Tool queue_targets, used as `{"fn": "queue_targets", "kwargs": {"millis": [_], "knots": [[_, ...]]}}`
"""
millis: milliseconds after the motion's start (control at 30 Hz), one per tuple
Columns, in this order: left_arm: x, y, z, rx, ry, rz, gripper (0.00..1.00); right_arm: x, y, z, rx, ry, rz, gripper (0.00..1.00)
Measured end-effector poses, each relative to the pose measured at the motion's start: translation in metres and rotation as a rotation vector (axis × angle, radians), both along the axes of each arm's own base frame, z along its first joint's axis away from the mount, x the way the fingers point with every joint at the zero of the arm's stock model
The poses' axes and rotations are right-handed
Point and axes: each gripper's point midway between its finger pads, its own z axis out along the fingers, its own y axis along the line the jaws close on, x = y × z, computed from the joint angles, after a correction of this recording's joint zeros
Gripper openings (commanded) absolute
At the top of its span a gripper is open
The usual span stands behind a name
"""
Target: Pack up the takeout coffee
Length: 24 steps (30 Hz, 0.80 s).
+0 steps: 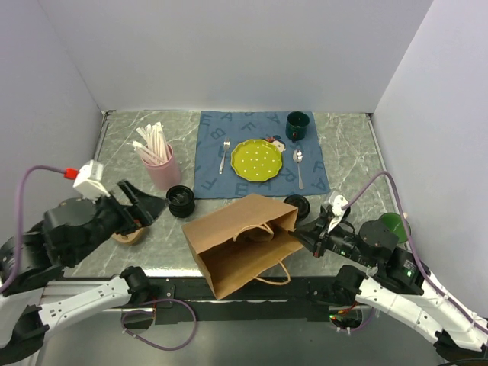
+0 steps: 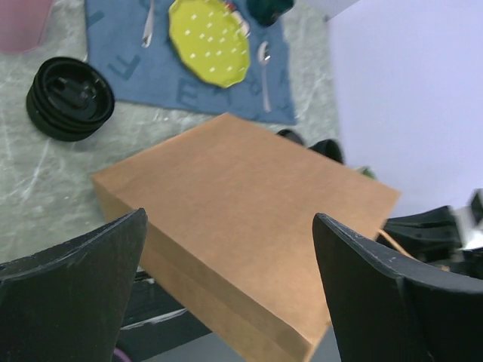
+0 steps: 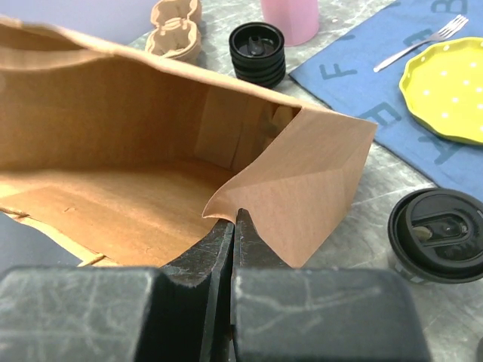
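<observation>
The takeout coffee (image 1: 297, 204), a small black cup with a round black lid, stands upright on the table just right of the brown paper bag (image 1: 244, 240); in the right wrist view it is the coffee (image 3: 441, 234) at the lower right. The bag (image 3: 113, 151) is held tipped over with its mouth facing me. My right gripper (image 3: 235, 215) is shut on the bag's mouth edge, seen from above as the right gripper (image 1: 306, 232). My left gripper (image 1: 145, 202) hovers open left of the bag, above the bag (image 2: 249, 226), with nothing between its fingers (image 2: 90, 264).
A stack of black lids (image 1: 181, 200) sits left of the bag, near a pink cup of straws (image 1: 162, 164) and a cardboard cup carrier (image 1: 128, 235). A blue placemat (image 1: 210, 164) holds a yellow plate (image 1: 257, 160), fork, spoon and dark green mug (image 1: 297, 124).
</observation>
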Motion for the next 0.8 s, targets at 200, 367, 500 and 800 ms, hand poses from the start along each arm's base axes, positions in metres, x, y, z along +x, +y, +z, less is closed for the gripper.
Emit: {"fn": "queue_targets", "kwargs": {"millis": [200, 367, 500, 800], "knots": [[0.009, -0.012, -0.018, 0.074, 0.021, -0.018, 0.96, 0.003, 0.000, 0.000, -0.065, 0.080, -0.031, 0.03], [0.012, -0.016, -0.017, 0.070, 0.018, -0.018, 0.96, 0.019, 0.002, 0.037, -0.141, 0.164, -0.115, 0.00], [0.012, -0.014, -0.017, 0.066, 0.026, -0.007, 0.97, 0.027, 0.012, 0.061, -0.144, 0.199, -0.133, 0.00], [0.017, -0.005, 0.009, 0.140, 0.039, 0.038, 0.96, 0.031, 0.032, 0.059, -0.287, 0.372, -0.148, 0.00]]}}
